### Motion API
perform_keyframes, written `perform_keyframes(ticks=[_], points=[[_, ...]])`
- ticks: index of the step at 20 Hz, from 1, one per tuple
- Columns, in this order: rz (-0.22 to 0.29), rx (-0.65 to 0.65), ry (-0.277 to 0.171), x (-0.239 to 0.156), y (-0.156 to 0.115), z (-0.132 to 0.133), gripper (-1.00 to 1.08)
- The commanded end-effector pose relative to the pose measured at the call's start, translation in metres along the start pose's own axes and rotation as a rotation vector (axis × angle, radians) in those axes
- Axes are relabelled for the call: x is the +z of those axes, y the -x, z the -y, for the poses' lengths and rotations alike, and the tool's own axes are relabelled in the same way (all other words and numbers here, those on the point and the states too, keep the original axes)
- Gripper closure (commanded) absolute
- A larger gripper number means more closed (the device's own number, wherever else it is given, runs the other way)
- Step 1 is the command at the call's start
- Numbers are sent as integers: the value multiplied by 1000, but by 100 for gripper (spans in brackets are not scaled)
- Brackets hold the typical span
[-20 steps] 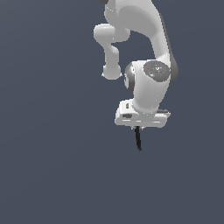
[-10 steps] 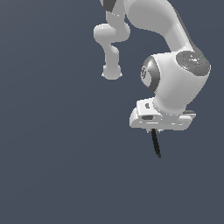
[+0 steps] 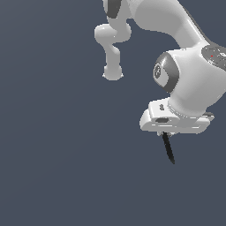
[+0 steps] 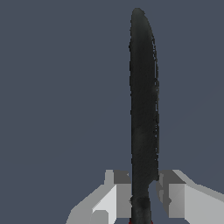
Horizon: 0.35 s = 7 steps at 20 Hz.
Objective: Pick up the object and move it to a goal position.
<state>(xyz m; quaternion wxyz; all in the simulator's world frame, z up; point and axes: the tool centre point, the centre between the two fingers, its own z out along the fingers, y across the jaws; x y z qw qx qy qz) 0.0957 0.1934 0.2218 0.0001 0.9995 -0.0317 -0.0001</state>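
The thin black knife [image 3: 168,149] hangs down from under the white gripper [image 3: 165,133], tilted a little toward the exterior view's right. The gripper is shut on the knife's upper end. In the wrist view the knife [image 4: 143,109] runs long and dark away from the camera, clamped between the two grey fingers [image 4: 118,192], with a trace of red at its held end. The gripper [image 4: 142,194] holds it in the air above the flat grey ground. The fingers are mostly hidden under the hand in the exterior view.
The white arm [image 3: 176,26] with its big wrist joint [image 3: 190,84] fills the exterior view's upper right. The arm's base column [image 3: 112,57] stands at upper middle. The ground is plain dark grey all around.
The gripper with the knife in it has moved toward the exterior view's right and lower, and looks larger, nearer the camera. The knife stays clamped.
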Motion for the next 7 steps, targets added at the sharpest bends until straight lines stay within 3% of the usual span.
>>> perform_keyframes(ticks=[1,7], points=[[0,0,0,-3,-3,4,108],[0,0,0,-5,-5,7,108]])
